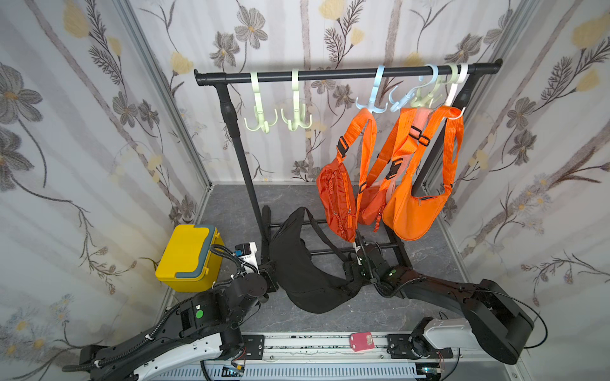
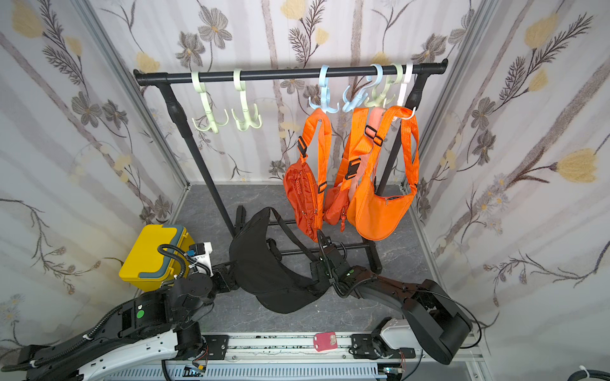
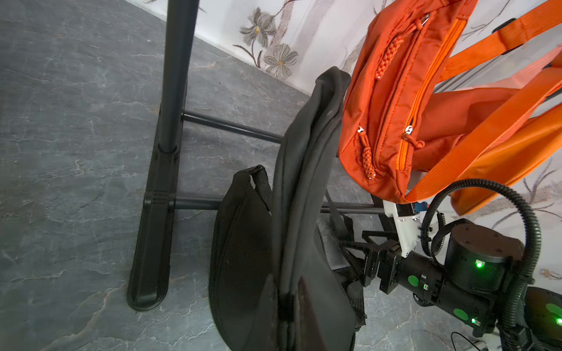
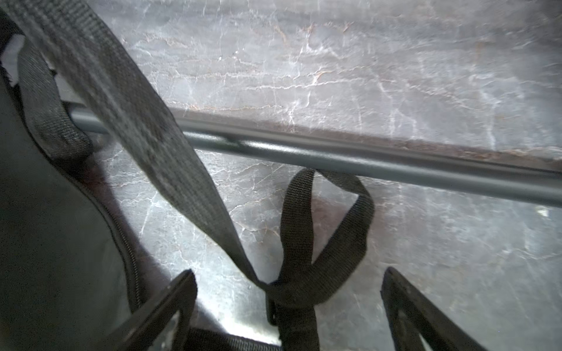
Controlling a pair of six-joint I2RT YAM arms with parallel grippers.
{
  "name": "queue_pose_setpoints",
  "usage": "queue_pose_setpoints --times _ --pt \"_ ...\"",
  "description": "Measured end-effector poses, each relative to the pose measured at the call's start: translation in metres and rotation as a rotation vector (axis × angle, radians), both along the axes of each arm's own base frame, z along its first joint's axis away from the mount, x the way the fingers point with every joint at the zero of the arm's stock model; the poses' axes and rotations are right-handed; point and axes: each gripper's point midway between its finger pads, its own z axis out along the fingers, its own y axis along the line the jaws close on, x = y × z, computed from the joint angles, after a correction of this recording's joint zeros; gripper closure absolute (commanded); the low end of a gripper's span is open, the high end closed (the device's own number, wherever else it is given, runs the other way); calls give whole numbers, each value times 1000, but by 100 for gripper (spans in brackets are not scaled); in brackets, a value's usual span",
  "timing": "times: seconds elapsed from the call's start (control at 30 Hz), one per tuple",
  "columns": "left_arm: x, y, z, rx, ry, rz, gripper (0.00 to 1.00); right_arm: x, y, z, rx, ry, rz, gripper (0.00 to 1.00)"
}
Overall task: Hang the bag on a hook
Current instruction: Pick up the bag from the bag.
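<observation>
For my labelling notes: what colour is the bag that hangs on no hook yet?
The bag is plain black; a top view shows it best.

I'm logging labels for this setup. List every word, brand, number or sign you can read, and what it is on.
No readable text in any view.
The yellow box, black bag, orange bags and pink tag show no legible print; the green stickers on the arms are plain.

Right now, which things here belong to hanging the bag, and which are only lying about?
For the job: black bag, its strap, left gripper shut on the bag, right gripper open with the strap between its jaws, empty green hooks, rack bar.

Lying about: yellow box, orange bags already hung, pink tag.
</observation>
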Motion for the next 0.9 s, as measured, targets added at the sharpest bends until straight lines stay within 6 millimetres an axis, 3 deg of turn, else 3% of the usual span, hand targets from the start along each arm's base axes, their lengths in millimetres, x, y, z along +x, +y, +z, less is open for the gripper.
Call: queue_pose_setpoints --times 0.2,0.33,0.47,0.57,0.73,0.77,0.9 --pt "-4 11 -16 20 35 23 100 8 7 -12 -39 20 23 8" --pt "-6 23 -13 2 29 52 100 7 7 -20 -71 30 38 9" --pt "-7 33 -11 -12 17 77 100 6 16 -16 -98 0 78 11" --pt "-7 36 -10 -10 13 84 100 7 25 -12 -122 -23 120 19" --pt "-8 38 -12 -10 17 87 100 15 37 -12 -150 -39 165 54" --pt "-8 38 -13 -10 18 88 100 15 39 -13 -155 -37 174 56" --pt "-8 39 -15 -9 18 88 100 15 51 -14 -133 -27 214 51"
